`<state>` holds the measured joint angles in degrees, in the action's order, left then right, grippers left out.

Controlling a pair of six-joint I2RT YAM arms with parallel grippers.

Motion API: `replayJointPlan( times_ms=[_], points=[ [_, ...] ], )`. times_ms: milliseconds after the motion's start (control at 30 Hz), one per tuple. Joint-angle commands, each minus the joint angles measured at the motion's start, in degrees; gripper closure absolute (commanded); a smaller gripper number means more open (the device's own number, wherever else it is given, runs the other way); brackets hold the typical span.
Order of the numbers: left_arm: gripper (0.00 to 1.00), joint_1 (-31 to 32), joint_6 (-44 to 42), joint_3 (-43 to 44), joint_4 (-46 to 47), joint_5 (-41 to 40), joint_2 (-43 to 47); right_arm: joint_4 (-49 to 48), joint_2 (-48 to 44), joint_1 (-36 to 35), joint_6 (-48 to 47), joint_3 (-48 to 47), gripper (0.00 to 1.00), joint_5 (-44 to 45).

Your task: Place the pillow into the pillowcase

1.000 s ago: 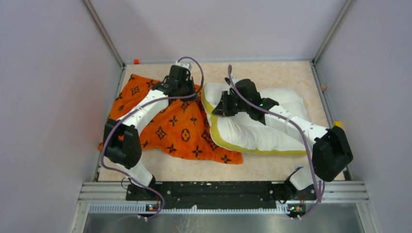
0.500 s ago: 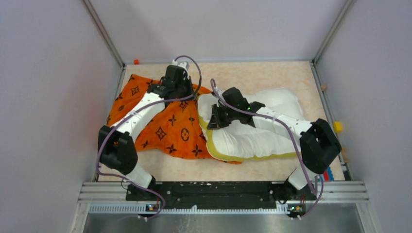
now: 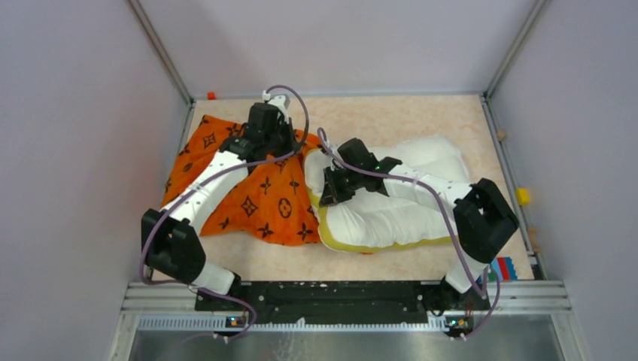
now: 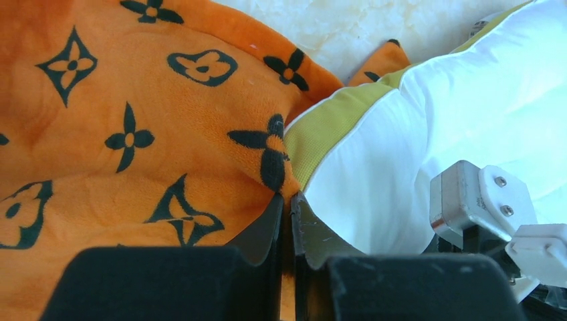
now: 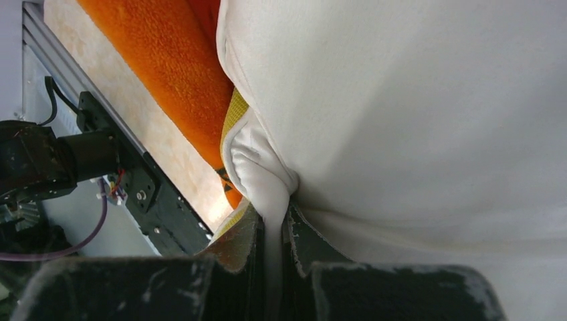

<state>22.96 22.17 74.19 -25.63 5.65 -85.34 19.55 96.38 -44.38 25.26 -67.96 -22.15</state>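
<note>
The orange pillowcase [image 3: 256, 192] with black motifs lies at the left of the table. My left gripper [image 3: 280, 149] is shut on its right edge, and orange cloth shows pinched between the jaws in the left wrist view, where the pillowcase [image 4: 134, 134] fills the left side. The white pillow [image 3: 399, 207] with yellow trim lies to the right, its left end against the pillowcase's edge. My right gripper [image 3: 329, 192] is shut on a fold of the pillow [image 5: 414, 107] near its left end. That gripper [image 5: 273, 224] pinches white fabric. The pillow [image 4: 481, 100] also shows in the left wrist view.
Grey walls and metal rails enclose the beige tabletop [image 3: 421, 113]. A small orange object [image 3: 211, 95] sits at the far left corner, a yellow one [image 3: 523, 196] at the right rail. Coloured blocks [image 3: 504, 269] lie near the right arm's base.
My right gripper has dragged the pillow toward me, and its left end still meets the pillowcase's edge. My left gripper has shifted slightly left and back, still holding the cloth.
</note>
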Motion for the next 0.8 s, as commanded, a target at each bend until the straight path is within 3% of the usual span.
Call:
replayJointPlan(
  times_ms=[0, 167, 333, 500, 767],
  points=[
    [0.90, 0.1, 0.1, -0.6, 7.0, -2.1, 4.4, -0.6, -0.8, -1.2, -0.3, 2.2, 1.00, -1.7],
    [0.90, 0.1, 2.4, -2.7, 9.9, -1.7, 6.8, -4.5, -2.2, -1.2, 1.5, 7.7, 1.00, -2.0],
    [0.90, 0.3, 2.9, -5.5, 10.7, 1.2, 9.0, -5.6, -3.4, -1.2, 2.7, 7.4, 1.00, -1.4],
    [0.91, 1.6, 3.0, -10.6, 10.9, 10.6, 12.0, 0.5, -1.8, 0.2, 1.0, -4.6, 1.00, 1.4],
    [0.92, 4.8, 2.4, -18.0, 8.3, 16.8, 20.8, 12.0, 5.9, 7.3, -2.4, -31.8, 1.00, 3.6]
  ],
)
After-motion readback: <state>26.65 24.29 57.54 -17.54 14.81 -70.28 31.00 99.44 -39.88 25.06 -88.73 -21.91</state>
